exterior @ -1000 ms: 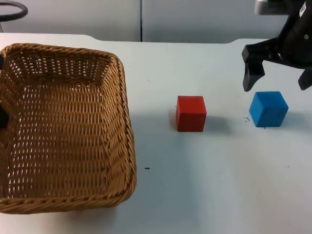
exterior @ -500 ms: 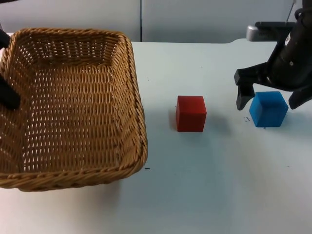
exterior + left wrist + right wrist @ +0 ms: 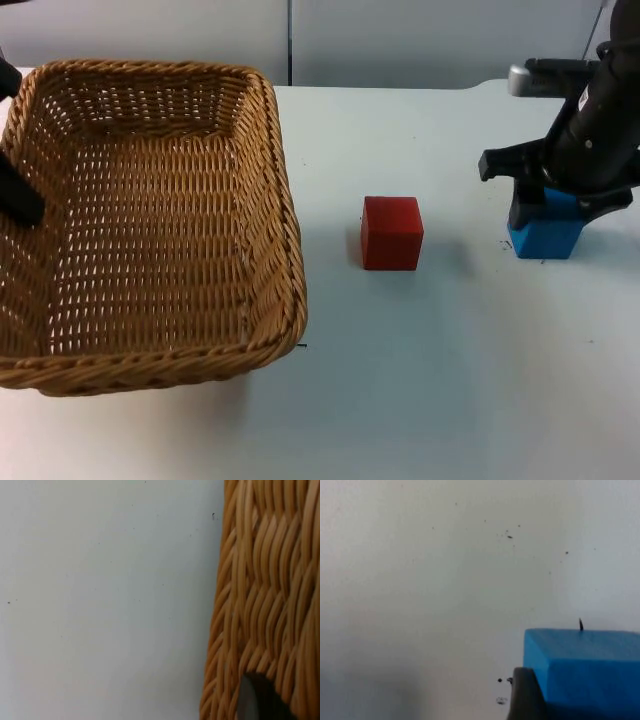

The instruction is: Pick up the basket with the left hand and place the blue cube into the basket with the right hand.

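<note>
The brown wicker basket (image 3: 150,210) hangs tilted at the table's left, its left rim held by my left gripper (image 3: 10,190), which is shut on it. In the left wrist view a black fingertip (image 3: 256,700) presses against the basket's woven wall (image 3: 265,590). The blue cube (image 3: 547,236) rests on the table at the right. My right gripper (image 3: 560,205) has come down over it, one finger on each side, shut against its faces. In the right wrist view a dark fingertip (image 3: 524,696) touches the side of the blue cube (image 3: 585,670).
A red cube (image 3: 391,232) stands on the white table (image 3: 420,380) between the basket and the blue cube. Bare table surface lies in front of both cubes. The grey partition wall (image 3: 400,40) closes off the back.
The basket rose and tilted, then held nearly still. My right gripper dropped onto the blue cube and its fingers closed in from wide apart to its sides.
</note>
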Available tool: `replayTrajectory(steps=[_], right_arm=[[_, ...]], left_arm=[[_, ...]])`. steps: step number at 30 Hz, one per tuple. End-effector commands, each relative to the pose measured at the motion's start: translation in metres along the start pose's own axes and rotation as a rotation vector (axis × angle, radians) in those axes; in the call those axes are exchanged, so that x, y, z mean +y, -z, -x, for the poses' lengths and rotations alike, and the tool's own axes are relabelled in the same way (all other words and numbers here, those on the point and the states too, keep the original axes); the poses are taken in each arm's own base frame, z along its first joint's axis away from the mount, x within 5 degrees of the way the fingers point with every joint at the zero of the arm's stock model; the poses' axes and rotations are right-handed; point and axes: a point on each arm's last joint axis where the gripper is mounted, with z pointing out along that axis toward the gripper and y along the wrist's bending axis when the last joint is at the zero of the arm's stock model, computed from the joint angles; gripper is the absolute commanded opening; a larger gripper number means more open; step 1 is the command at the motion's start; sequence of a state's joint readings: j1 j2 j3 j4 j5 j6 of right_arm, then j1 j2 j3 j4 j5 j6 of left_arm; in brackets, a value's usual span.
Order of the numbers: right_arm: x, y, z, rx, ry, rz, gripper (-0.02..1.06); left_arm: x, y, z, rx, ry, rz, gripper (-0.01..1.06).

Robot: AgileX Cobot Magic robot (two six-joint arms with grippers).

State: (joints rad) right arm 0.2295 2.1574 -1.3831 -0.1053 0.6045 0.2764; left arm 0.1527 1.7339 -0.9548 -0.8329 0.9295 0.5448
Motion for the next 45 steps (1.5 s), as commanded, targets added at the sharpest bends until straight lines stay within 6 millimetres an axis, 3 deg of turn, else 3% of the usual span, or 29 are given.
replayTrajectory(steps=[1, 3, 8, 12, 13, 17, 18, 22, 23, 27, 28, 31, 32, 34, 35, 39, 45], right_arm=[[-0.002, 0.001, 0.003, -0.016, -0.004, -0.003, 0.24], [-0.002, 0.002, 0.003, -0.012, 0.001, -0.006, 0.04], [-0.002, 0.015, 0.005, -0.024, 0.011, -0.006, 0.00], [-0.003, 0.055, 0.012, -0.090, 0.024, -0.001, 0.00], [-0.003, 0.055, 0.012, -0.090, 0.024, -0.001, 0.00], [0.014, 0.127, 0.014, -0.239, 0.112, 0.036, 0.00], [0.014, 0.127, 0.014, -0.239, 0.112, 0.036, 0.00], [0.051, 0.193, -0.001, -0.390, 0.266, 0.103, 0.00], [0.051, 0.193, -0.001, -0.390, 0.266, 0.103, 0.00], [0.096, 0.240, -0.024, -0.537, 0.421, 0.205, 0.00], [0.096, 0.240, -0.024, -0.537, 0.421, 0.205, 0.00], [0.136, 0.249, -0.043, -0.592, 0.534, 0.288, 0.00], [0.136, 0.249, -0.043, -0.592, 0.534, 0.288, 0.00], [0.163, 0.243, -0.055, -0.588, 0.600, 0.330, 0.00], [0.163, 0.243, -0.055, -0.588, 0.600, 0.330, 0.00], [0.200, 0.223, -0.069, -0.591, 0.687, 0.381, 0.00], [0.222, 0.199, -0.079, -0.564, 0.729, 0.400, 0.00]], left_arm=[[-0.004, 0.003, 0.002, -0.004, 0.013, -0.036, 0.00], [-0.004, 0.003, 0.002, -0.004, 0.013, -0.036, 0.00], [-0.004, 0.003, 0.002, -0.001, 0.012, -0.036, 0.00], [-0.004, 0.003, 0.001, 0.000, 0.012, -0.037, 0.00], [-0.004, 0.003, 0.001, 0.000, 0.012, -0.037, 0.00], [-0.004, 0.003, 0.001, 0.004, 0.007, -0.037, 0.00], [-0.004, 0.003, 0.001, 0.004, 0.007, -0.037, 0.00], [-0.004, 0.003, 0.001, 0.006, 0.003, -0.033, 0.00], [-0.004, 0.003, 0.001, 0.006, 0.003, -0.033, 0.00], [-0.004, 0.003, 0.000, 0.011, 0.003, -0.036, 0.00], [-0.004, 0.003, 0.000, 0.011, 0.003, -0.036, 0.00], [-0.004, 0.003, 0.000, 0.016, -0.011, -0.039, 0.00], [-0.004, 0.003, 0.000, 0.016, -0.011, -0.039, 0.00], [-0.004, 0.003, 0.000, 0.016, -0.012, -0.039, 0.00], [-0.004, 0.003, 0.000, 0.016, -0.012, -0.039, 0.00], [-0.004, 0.003, 0.000, 0.020, -0.015, -0.042, 0.00], [-0.004, 0.003, 0.000, 0.020, -0.015, -0.042, 0.00]])
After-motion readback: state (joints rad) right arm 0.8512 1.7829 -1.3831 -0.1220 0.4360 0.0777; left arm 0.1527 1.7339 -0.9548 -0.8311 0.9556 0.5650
